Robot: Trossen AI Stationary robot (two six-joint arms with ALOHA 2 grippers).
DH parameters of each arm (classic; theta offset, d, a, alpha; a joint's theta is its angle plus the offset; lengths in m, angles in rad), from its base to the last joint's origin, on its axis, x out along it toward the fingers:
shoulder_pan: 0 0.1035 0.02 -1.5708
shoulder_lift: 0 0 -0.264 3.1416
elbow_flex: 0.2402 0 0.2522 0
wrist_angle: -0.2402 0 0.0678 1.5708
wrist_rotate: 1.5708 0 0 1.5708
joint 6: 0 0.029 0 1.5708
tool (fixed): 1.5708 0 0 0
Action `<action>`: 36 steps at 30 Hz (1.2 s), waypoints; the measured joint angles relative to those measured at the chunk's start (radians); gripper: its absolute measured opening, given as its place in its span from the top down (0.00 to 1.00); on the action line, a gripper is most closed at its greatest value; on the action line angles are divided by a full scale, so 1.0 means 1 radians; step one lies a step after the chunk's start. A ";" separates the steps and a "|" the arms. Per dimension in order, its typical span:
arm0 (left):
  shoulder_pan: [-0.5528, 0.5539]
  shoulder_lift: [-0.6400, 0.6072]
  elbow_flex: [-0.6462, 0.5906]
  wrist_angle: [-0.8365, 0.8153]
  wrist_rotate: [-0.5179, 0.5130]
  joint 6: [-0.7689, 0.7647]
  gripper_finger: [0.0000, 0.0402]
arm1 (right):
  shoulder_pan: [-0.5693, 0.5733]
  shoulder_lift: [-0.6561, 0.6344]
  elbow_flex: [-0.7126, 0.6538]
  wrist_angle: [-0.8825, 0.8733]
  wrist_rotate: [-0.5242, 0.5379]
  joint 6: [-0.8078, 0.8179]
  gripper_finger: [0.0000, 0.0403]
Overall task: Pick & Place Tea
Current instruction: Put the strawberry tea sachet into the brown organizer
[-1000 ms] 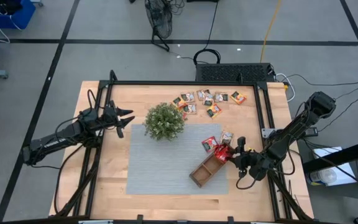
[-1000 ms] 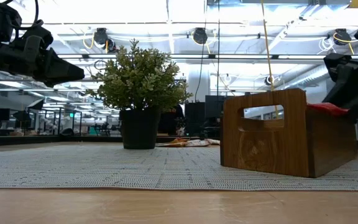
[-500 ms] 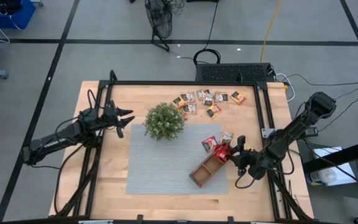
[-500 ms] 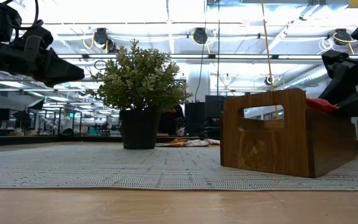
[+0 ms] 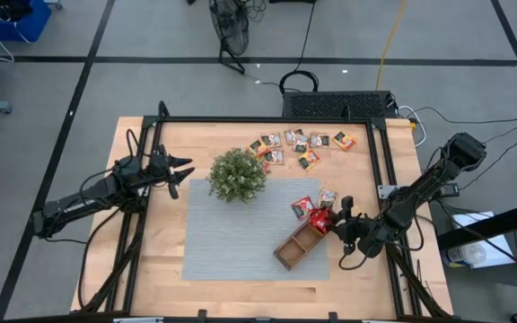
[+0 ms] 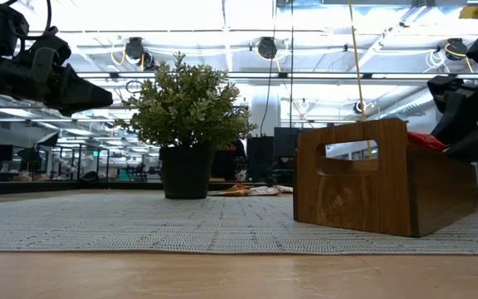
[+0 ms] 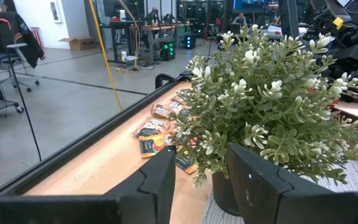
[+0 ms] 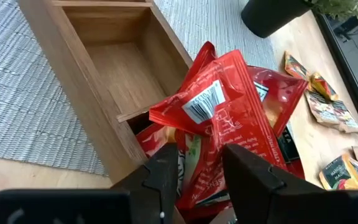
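A brown wooden tray lies slanting on the grey mat. Its end compartment toward the table's right holds several red tea sachets. My right gripper hangs over that compartment, part open around one crumpled red sachet. More sachets lie loose near the table's far edge, and two lie beside the tray. My left gripper waits open and level at the left of the plant, touching nothing. My right gripper holds its two fingers apart around the crumpled red sachet's lower part. The fingers slant down from the table's right side. The sachet stands up past the fingertips, barcode side showing, over the tray's end compartment and just above its rim.
The potted plant stands on the mat's far left corner. The tray's middle compartment shows a bare wooden floor. A black frame runs around the table's far and side edges. Bare mat lies left of the tray.
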 joint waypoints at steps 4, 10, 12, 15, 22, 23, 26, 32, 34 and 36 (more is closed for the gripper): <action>0.000 0.000 0.000 0.000 0.000 0.000 0.63 | 0.000 0.000 0.000 0.000 0.000 0.008 0.71; 0.000 0.000 0.000 0.000 0.000 0.000 0.63 | 0.000 0.000 0.000 0.022 -0.001 0.000 0.67; 0.000 0.000 0.000 0.000 0.000 0.000 0.63 | 0.001 -0.001 -0.001 0.055 -0.006 -0.020 0.67; 0.000 0.000 0.000 0.000 0.000 0.000 0.63 | 0.001 -0.013 -0.001 0.111 -0.006 -0.059 0.65; 0.000 0.000 0.000 0.000 0.000 0.000 0.63 | 0.001 -0.047 -0.001 0.149 -0.006 -0.106 0.65; 0.000 0.000 0.000 0.000 0.000 0.000 0.63 | 0.001 -0.049 -0.001 0.149 -0.006 -0.106 0.65; 0.000 0.000 0.000 0.000 0.000 0.000 0.63 | 0.001 -0.050 -0.001 0.148 -0.005 -0.107 0.65; 0.000 0.000 0.000 0.000 0.000 0.000 0.63 | 0.001 -0.050 -0.001 0.145 0.000 -0.107 0.65; 0.000 0.000 0.000 0.000 0.000 0.000 0.63 | 0.002 -0.050 -0.001 0.132 0.015 -0.107 0.65; 0.000 0.000 0.000 0.000 0.000 0.000 0.63 | 0.002 -0.050 -0.001 0.124 0.047 -0.107 0.65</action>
